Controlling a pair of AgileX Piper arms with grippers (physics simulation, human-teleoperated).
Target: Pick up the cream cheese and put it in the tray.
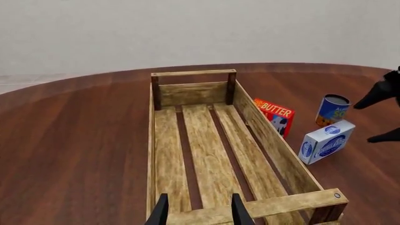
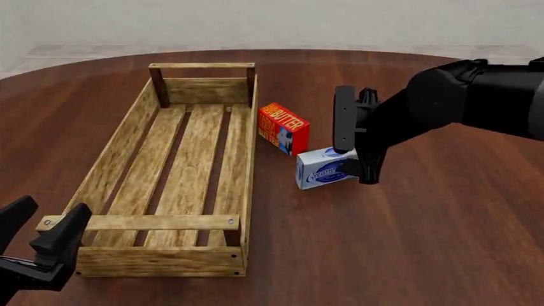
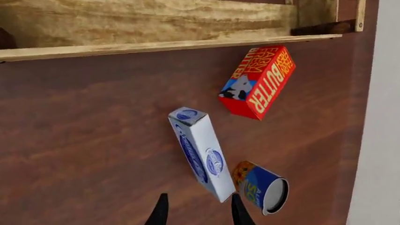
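**A:** Which step is this?

**B:** The approach. The right hand (image 2: 355, 137), fingers spread wide and holding nothing, hovers above the cream cheese (image 2: 325, 168), which lies on the worktop (image 2: 408, 242) just beside the butter box (image 2: 283, 127) and near the tray (image 2: 246, 191).

**A:** Next?

**B:** Probably descend and close on the box, then lift over the tray's side rail.

**A:** Room?

**B:** A can (image 3: 262, 186) sits close by. The left hand (image 2: 38, 233) waits open near the tray's near end.
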